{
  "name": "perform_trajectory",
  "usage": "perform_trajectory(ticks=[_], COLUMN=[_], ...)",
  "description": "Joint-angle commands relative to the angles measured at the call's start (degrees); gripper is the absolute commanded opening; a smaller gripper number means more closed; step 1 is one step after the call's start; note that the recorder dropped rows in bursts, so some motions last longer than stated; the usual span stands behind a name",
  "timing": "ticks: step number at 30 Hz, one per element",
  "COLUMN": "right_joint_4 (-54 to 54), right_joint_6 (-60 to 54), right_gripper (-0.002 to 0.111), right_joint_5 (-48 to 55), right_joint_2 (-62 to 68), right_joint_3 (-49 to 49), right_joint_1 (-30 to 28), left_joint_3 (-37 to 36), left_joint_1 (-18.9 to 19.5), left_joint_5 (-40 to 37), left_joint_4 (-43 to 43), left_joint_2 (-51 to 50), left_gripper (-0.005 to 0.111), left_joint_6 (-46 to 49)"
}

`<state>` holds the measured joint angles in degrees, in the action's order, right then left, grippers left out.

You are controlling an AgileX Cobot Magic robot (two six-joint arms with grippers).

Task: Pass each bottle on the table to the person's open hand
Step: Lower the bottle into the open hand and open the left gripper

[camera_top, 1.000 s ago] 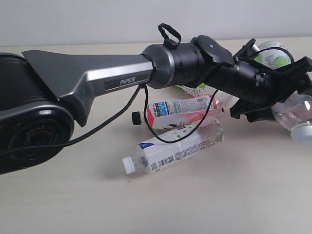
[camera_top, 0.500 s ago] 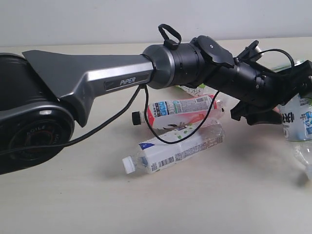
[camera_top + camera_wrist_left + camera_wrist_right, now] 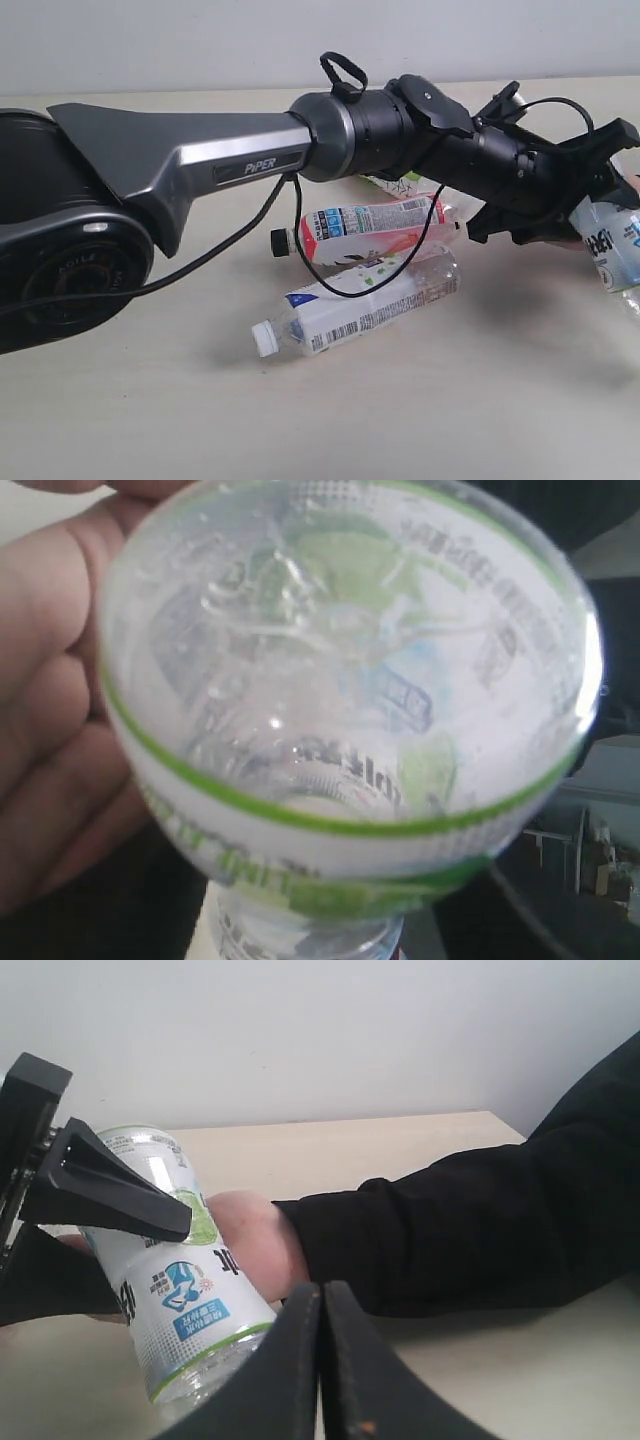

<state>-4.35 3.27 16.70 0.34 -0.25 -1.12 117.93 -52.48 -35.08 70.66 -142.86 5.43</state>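
My left gripper [image 3: 606,190] reaches across to the far right with a green-apple bottle [image 3: 610,248] standing tilted between its fingers. The bottle's base fills the left wrist view [image 3: 340,680]. In the right wrist view one black finger [image 3: 110,1195] lies along that bottle [image 3: 185,1305]. The person's open hand [image 3: 250,1235] cups the bottle from behind [image 3: 50,730]. I cannot see whether the fingers still press on it. On the table [image 3: 450,400] lie three bottles: red-and-white [image 3: 370,222], white-capped [image 3: 360,305], and a green-labelled one [image 3: 395,183] behind the arm. My right gripper [image 3: 322,1360] is shut and empty.
The person's black sleeve [image 3: 460,1240] stretches over the table's right side. My left arm's grey link [image 3: 200,160] and its looping cable [image 3: 330,280] hang above the lying bottles. A large black arm base [image 3: 60,260] stands at the left.
The bottle at the right swung from slanting in the left gripper to nearly upright, and now leans over. The left gripper stayed at about the same height. The bottles on the table stayed put.
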Motion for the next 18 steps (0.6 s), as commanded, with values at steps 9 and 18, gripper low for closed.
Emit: perform_trajectory(ticks=[9,18], right_joint_4=[0.0,0.0], right_joint_6=[-0.16,-0.16], right_gripper=[0.0,0.0], right_joint_5=[-0.38,-0.38], right_joint_2=[-0.34,-0.34], right_joint_3=[0.25,0.25], right_joint_1=[-0.25,-0.25], left_joint_3=[4.24,4.24], left_joint_1=[5.76,5.87], left_joint_5=[0.97,-1.54], left_joint_4=[1.23,1.99], left_joint_2=[2.17,-0.63], left_gripper=[0.0,0.049], left_joint_6=[0.99,1.45])
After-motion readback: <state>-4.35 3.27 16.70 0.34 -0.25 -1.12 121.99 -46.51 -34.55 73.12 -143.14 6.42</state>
